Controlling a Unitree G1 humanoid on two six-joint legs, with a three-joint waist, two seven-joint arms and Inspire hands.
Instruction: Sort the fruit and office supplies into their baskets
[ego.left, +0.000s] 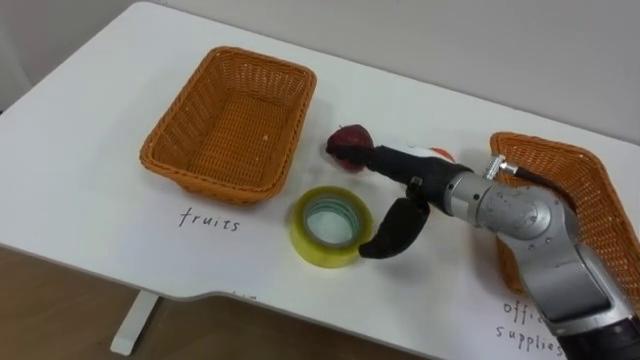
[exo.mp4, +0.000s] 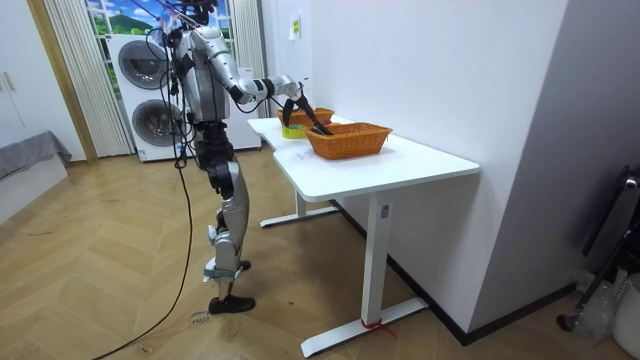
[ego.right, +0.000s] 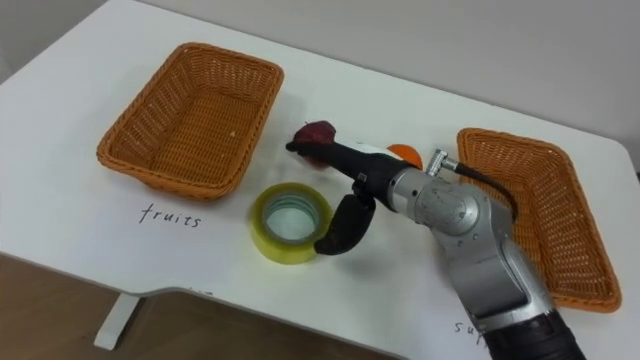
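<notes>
**Right hand reaching the red fruit**

The dark red fruit (ego.left: 349, 140) lies on the white table (ego.left: 90, 190), just beside the empty fruits basket (ego.left: 215, 180). My right hand (ego.left: 412, 172) stretches out low over the table. Its straight fingers touch the fruit without gripping it, and the thumb hangs apart beside the yellow tape roll (ego.left: 320, 255). An orange (ego.right: 404, 152) sits behind my hand.

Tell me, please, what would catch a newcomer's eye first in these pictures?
The right hand reaches over the middle of the table, straight fingers at a dark red fruit. In front of it lies a yellow tape roll; the left basket and the right basket flank them.
</notes>
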